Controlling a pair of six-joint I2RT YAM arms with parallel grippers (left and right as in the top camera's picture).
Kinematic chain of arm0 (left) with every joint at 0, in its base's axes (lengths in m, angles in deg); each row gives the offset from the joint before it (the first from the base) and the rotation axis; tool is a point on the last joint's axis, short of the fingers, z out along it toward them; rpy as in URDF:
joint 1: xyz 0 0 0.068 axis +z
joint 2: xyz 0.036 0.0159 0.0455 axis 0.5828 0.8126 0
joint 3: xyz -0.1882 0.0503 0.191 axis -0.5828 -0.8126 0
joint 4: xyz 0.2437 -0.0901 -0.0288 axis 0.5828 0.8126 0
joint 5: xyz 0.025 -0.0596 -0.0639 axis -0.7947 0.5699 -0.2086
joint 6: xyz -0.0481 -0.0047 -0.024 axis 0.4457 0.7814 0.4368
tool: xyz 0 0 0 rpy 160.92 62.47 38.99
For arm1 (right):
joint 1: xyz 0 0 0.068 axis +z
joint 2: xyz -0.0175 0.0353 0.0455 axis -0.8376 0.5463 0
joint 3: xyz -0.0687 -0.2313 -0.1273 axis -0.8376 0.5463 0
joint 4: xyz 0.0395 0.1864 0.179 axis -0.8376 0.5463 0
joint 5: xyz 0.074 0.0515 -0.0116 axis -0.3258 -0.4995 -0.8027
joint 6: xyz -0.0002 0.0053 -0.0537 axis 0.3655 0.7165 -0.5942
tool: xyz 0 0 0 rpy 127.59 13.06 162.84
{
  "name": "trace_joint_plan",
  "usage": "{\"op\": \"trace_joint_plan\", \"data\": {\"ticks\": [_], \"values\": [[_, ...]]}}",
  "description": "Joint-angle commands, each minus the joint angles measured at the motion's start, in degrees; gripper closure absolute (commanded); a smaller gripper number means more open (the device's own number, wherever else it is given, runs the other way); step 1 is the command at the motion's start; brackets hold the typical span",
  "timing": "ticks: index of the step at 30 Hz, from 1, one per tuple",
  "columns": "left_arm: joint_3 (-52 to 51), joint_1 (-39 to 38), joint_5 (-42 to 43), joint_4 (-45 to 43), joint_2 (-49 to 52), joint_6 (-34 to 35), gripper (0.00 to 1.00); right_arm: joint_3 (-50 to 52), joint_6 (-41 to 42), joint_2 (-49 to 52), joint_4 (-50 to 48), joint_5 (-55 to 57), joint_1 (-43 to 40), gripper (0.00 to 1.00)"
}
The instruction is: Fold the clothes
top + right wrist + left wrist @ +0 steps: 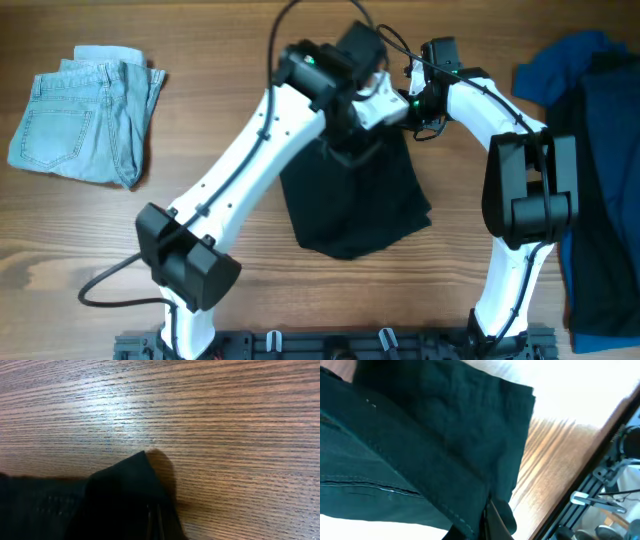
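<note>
The black shorts (355, 200) hang and lie at the middle of the table, their upper edge lifted. My left gripper (345, 135) is shut on the shorts' top edge; in the left wrist view the dark cloth (430, 440) covers the left and middle of the frame and is pinched between the fingers (490, 520). My right gripper (418, 118) is shut on the shorts' other top corner; in the right wrist view a black cloth corner (125, 490) sticks out over the wood, held at the fingers (155, 522).
Folded light-blue denim shorts (85, 115) lie at the far left. A royal-blue garment (560, 70) and a dark navy garment (605, 190) lie piled at the right edge. The table's front rail (340, 345) runs along the near side.
</note>
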Motion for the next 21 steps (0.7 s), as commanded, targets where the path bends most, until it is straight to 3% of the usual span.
{"op": "trace_joint_plan", "data": {"ticks": [1, 13, 14, 15, 16, 21], "values": [[0.0, -3.7, 1.7, -1.1, 0.9, 0.3, 0.96, 0.2, -1.3, -0.1, 0.8, 3.2, 0.1, 0.96], [0.0, -11.8, 3.0, -4.8, 10.2, 0.3, 0.96, 0.3, -1.2, 0.0, 0.7, 3.1, 0.1, 0.96], [0.0, -12.1, 3.0, -5.7, 10.7, 0.3, 0.82, 0.3, -1.2, 0.0, 0.7, 3.1, 0.1, 0.96], [0.0, -12.1, 3.0, -6.4, 11.1, 0.3, 0.46, 0.3, -1.2, 0.0, 0.7, 3.2, 0.1, 0.96], [0.0, -12.1, 3.0, -7.1, 11.3, 0.3, 0.00, 0.2, -1.4, 0.0, -0.3, 3.2, 0.0, 0.96], [4.5, -9.0, -1.9, -10.3, 8.9, 3.8, 0.00, -10.1, -2.9, -5.4, 6.1, 3.1, -4.8, 0.92]]}}
